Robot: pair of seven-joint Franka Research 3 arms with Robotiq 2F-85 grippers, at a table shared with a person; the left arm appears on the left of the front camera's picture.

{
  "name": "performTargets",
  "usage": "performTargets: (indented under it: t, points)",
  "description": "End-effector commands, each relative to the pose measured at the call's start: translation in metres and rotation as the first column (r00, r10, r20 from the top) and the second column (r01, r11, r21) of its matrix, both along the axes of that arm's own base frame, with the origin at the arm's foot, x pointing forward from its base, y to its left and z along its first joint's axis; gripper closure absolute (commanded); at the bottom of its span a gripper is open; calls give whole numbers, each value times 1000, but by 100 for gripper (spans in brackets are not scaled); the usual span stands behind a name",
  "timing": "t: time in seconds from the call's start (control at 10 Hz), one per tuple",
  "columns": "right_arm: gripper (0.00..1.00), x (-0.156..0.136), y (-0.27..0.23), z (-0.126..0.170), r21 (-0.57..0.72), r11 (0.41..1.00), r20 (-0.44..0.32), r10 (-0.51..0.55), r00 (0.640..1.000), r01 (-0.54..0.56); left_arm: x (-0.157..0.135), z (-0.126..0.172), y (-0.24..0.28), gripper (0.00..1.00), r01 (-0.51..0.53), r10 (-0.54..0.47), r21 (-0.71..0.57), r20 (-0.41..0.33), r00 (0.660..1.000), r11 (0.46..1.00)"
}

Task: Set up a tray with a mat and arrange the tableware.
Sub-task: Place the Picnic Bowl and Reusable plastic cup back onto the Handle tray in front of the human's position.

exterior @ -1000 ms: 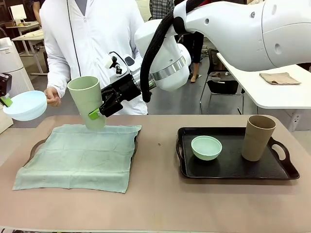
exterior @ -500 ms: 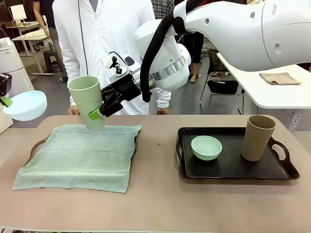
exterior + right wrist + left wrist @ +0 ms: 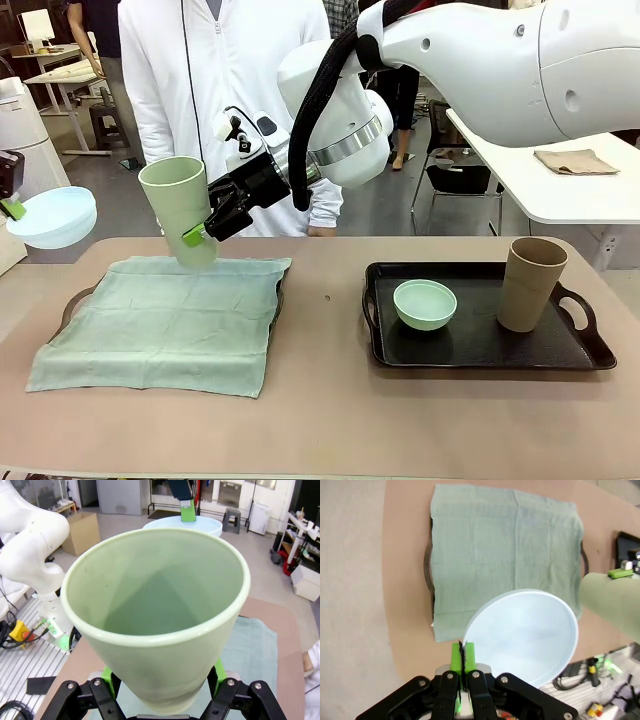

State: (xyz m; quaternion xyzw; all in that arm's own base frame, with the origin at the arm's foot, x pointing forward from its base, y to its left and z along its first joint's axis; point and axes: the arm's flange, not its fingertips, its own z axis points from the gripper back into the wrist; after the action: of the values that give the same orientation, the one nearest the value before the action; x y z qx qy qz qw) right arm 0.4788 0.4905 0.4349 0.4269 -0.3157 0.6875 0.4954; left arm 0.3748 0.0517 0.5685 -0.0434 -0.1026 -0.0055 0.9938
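- Over the green cloth mat (image 3: pixel 165 320), the right gripper (image 3: pixel 200 236) clamps a pale green matte tumbler (image 3: pixel 178 205) low down, mouth up, long axis tilted left.
- Beyond the mat, the left gripper (image 3: pixel 12 208) pinches a bluish-white round bowl (image 3: pixel 55 218) by its rim, aloft.

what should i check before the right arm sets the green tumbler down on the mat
1. Right gripper clamped on the pale green tumbler, low on its side: ok
2. Tumbler upright: not ok, it hangs tilted
3. Green mat bare below the tumbler: ok
4. Mat lying over the tray: ok, the handles poke out at both sides
5. Left gripper shut on the rim of the pale blue bowl, held apart from the tumbler: ok
6. Person's sleeve behind the far table edge, off the mat: ok
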Motion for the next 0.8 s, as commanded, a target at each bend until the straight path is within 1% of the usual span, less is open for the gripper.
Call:
performTargets:
  t: [0.0, 0.2, 0.3, 0.4, 0.5, 0.6, 0.7]
  points:
    - [18, 9, -18, -45, 55, 998, 13, 27, 1000, -28, 20, -57, -16, 98, 4, -3, 37, -42, 999, 999]
    - [18, 13, -24, -83, 70, 997, -8, 41, 999, -40, 33, -99, -33, 98, 25, -21, 54, -82, 996, 998]
    - [18, 14, -21, -98, 75, 996, -5, 53, 999, -53, 37, -115, -40, 98, 35, -30, 62, -91, 995, 997]
    - [18, 17, -18, -109, 45, 998, -12, 49, 999, -48, 43, -124, -46, 98, -2, 9, 69, -91, 996, 998]
    - [18, 21, -21, -94, 34, 999, -7, 37, 999, -37, 30, -113, -34, 98, 54, -50, 30, -97, 994, 998]
    - [18, 21, -21, -94, 34, 999, -7, 37, 999, -37, 30, -113, -34, 98, 54, -50, 30, -97, 994, 998]
    - [18, 21, -20, -115, 29, 999, -21, 46, 999, -46, 38, -131, -43, 98, 49, -45, 33, -110, 993, 998]
